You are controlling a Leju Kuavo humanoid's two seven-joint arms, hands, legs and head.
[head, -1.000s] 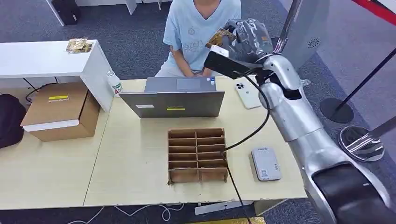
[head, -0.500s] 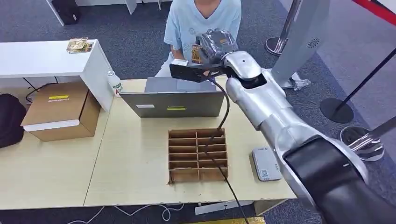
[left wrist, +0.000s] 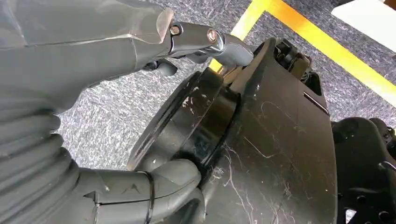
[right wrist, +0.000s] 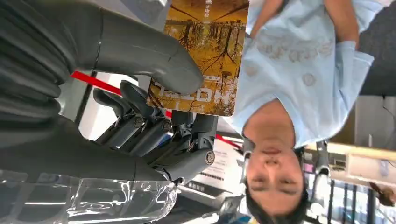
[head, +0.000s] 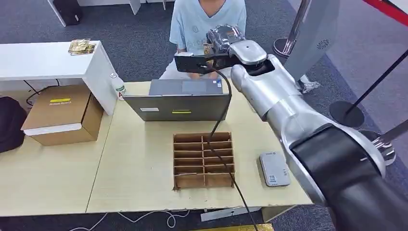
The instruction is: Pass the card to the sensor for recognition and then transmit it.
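Note:
My right hand [head: 224,40] is raised beyond the far edge of the table, in front of a seated person [head: 207,17] in a light blue shirt. It pinches a yellow-brown picture card [head: 208,47]. In the right wrist view the thumb [right wrist: 149,53] presses on the card [right wrist: 210,42] and the darker fingers [right wrist: 154,123] lie behind it, with the person [right wrist: 299,65] facing it. The grey sensor [head: 274,168] lies flat on the table near the front right, far from the card. My left hand [left wrist: 140,51] hangs low and holds nothing.
An open laptop [head: 180,101] stands under the raised hand. A cardboard divider box [head: 204,160] sits in the middle of the wooden table [head: 134,163], crossed by a black cable. A brown carton [head: 62,114], a bottle [head: 118,86] and loose cards [head: 79,46] on a white desk stand at the left.
My right arm has swung from the table's right side leftward with the card. The hand now sits in front of the person's chest, above the laptop.

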